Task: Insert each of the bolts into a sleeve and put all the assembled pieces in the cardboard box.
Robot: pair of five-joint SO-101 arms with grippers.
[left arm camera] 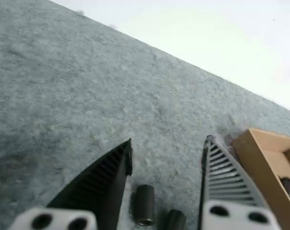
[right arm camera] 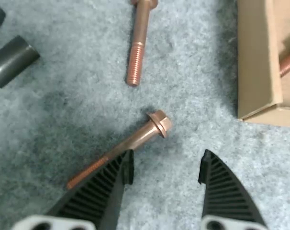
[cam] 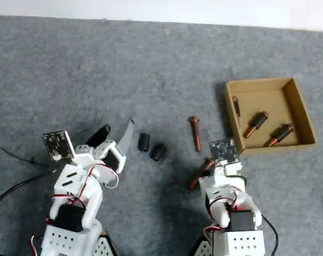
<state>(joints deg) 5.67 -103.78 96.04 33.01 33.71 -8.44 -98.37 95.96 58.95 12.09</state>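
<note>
Fingers (right arm camera: 104, 196) apart by bolt (right arm camera: 131, 141) (R gripper (right arm camera: 167, 157))

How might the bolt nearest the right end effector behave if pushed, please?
The bolt looks like solid metal, so probably stiff and heavy for its size. Its round shank may roll, though the flanged head and carpet should slow it.

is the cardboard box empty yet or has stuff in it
Not empty: the cardboard box holds at least two sleeved bolts, lying on its floor in the high view.
</note>
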